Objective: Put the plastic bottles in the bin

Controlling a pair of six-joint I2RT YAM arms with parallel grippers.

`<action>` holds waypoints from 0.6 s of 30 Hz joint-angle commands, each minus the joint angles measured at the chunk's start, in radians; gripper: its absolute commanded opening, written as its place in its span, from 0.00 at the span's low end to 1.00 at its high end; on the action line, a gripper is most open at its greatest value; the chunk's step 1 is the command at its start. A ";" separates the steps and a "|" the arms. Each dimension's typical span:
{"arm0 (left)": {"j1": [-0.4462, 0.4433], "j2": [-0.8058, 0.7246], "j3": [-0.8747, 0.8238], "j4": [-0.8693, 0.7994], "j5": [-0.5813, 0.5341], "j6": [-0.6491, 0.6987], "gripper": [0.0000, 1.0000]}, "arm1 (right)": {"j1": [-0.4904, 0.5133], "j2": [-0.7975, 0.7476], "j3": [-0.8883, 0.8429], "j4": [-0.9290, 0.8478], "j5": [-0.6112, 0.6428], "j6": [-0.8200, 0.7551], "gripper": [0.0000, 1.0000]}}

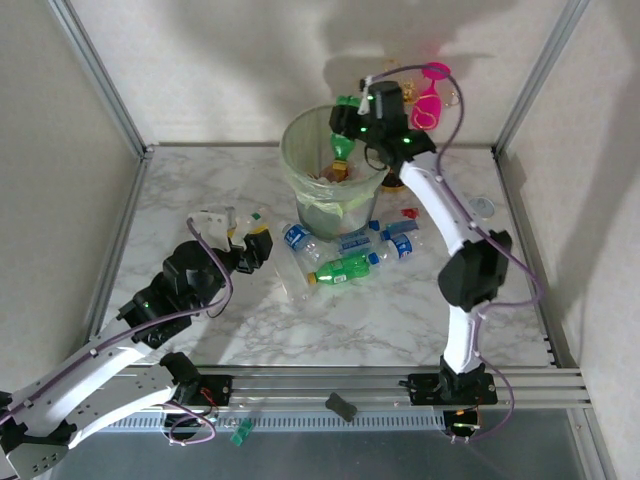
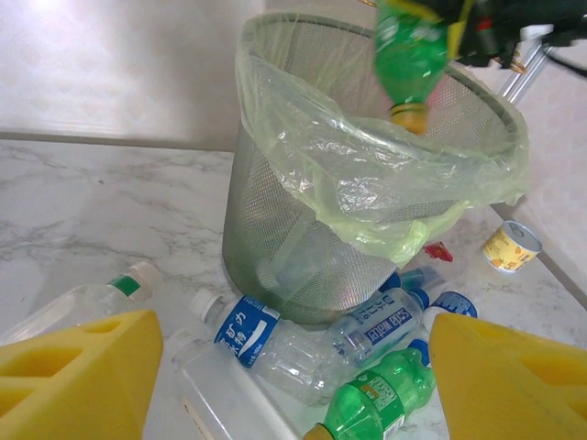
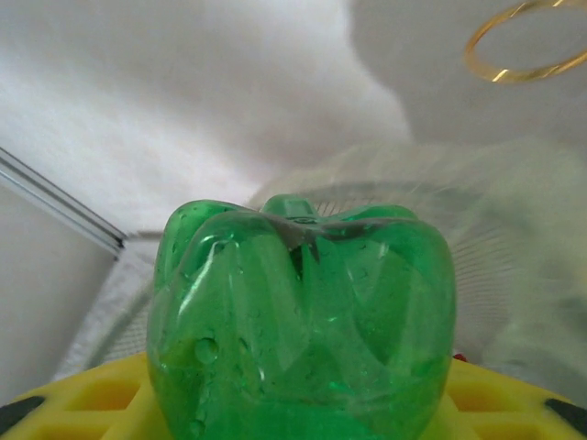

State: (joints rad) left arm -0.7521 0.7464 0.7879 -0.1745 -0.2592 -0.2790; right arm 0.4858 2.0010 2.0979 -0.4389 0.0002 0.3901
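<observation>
My right gripper (image 1: 352,126) is shut on a green plastic bottle (image 1: 343,146) and holds it cap down over the bin's mouth. The bottle's ribbed base (image 3: 303,321) fills the right wrist view between the yellow pads (image 3: 83,403). The bin (image 1: 330,175), a grey mesh basket with a bag liner (image 2: 367,183), stands at the back middle. Several plastic bottles lie at its foot: a clear one with a blue label (image 2: 275,339), another clear one (image 2: 390,325) and a green one (image 2: 376,399). My left gripper (image 1: 238,230) stands open and empty just short of them, its yellow fingers (image 2: 73,376) wide apart.
A pink wine glass (image 1: 428,100) and a gold wire stand (image 3: 523,46) are behind the bin. A short yellow-labelled can (image 2: 511,246) sits to its right. A clear flat container (image 2: 220,394) and one more clear bottle (image 2: 83,302) lie near my left gripper.
</observation>
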 commanded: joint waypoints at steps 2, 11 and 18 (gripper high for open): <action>-0.010 0.006 -0.015 0.027 -0.010 0.024 0.76 | 0.081 0.106 0.133 -0.145 0.152 -0.109 0.46; -0.010 0.012 -0.013 0.026 -0.015 0.023 0.76 | 0.092 0.175 0.096 -0.145 0.178 -0.099 0.54; -0.010 0.017 -0.013 0.026 -0.034 0.024 0.76 | 0.091 0.139 0.116 -0.151 0.178 -0.115 0.76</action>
State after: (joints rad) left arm -0.7525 0.7620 0.7864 -0.1745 -0.2634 -0.2726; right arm 0.5777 2.1662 2.1769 -0.5838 0.1600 0.2962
